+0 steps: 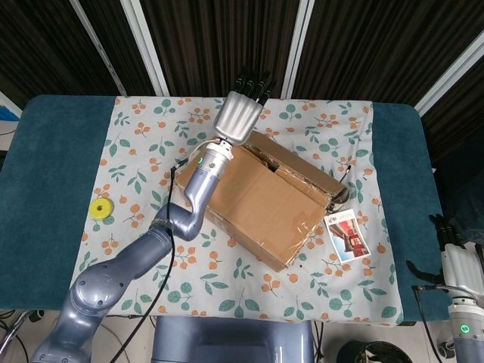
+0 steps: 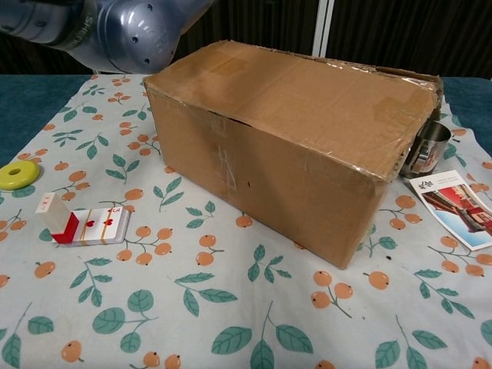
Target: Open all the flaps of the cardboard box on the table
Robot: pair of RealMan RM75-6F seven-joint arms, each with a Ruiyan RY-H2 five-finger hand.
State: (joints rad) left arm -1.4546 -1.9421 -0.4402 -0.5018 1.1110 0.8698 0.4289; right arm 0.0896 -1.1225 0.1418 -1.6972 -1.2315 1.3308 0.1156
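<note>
The cardboard box [image 1: 265,200] is seen mid-surface, set at an angle on the floral cloth [image 1: 136,151]; near flap is seen flat. Left hand [image 1: 240,113] is held over the box's far edge w/ fingers straight, close together, nothing gripped. Right hand [image 1: 457,261] is parked at the lower-right corner; fingers are open. A photo card [image 1: 346,234] is seen beside the box, a yellow ring [image 1: 100,208] well apart.

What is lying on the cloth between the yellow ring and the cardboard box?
A card pack lies between the yellow ring and the box. The chest view shows it; in the head view the left arm hides it.
</note>
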